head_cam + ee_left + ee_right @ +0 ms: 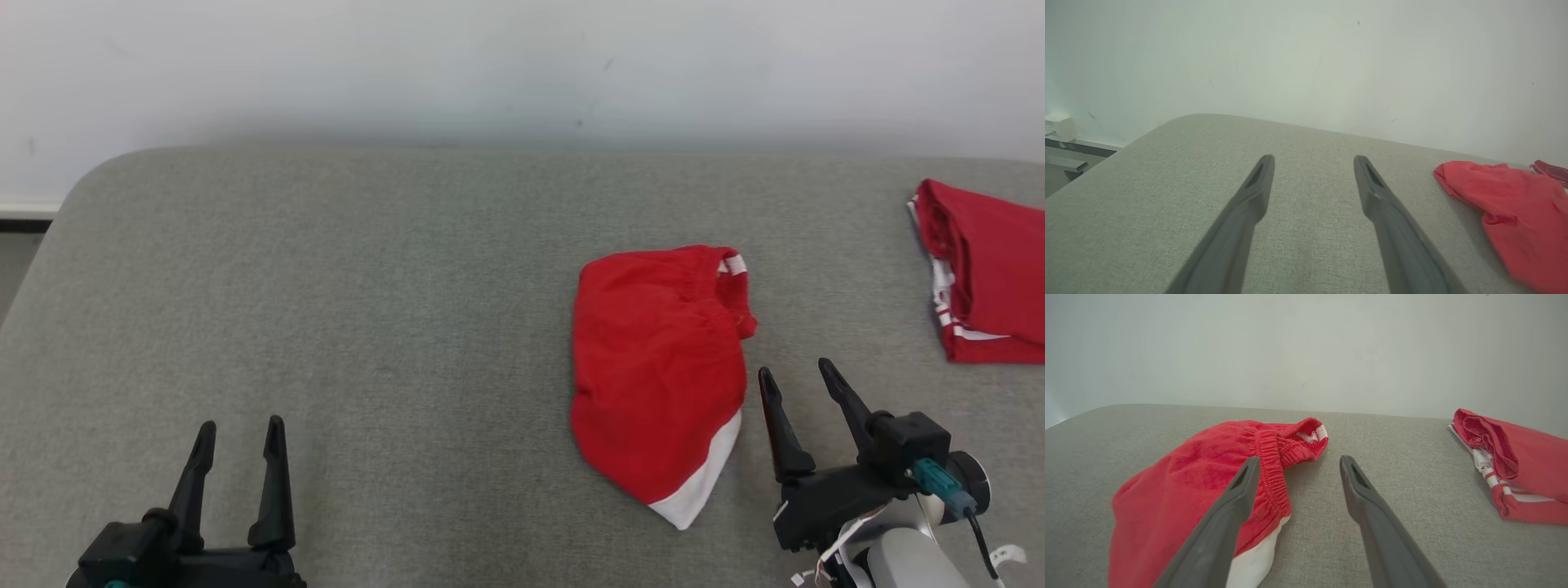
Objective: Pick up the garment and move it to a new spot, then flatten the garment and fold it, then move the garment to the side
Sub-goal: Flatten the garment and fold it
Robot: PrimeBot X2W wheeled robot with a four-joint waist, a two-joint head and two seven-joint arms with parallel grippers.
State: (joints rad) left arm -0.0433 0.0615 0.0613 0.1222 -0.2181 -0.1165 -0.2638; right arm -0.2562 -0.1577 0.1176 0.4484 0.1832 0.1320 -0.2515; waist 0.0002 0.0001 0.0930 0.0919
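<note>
Grey woven padded surface, corners rounded. Nearest, left end effector and right end effector, dark fingers spread, empty. Beside the right one lies a crumpled red garment, white-hemmed; farther right, a folded red cloth.

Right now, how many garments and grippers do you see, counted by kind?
Red garments: 2, the middle garment and the right garment.
Grippers: 2, the left gripper and the right gripper, both open.
Total: 4
</note>
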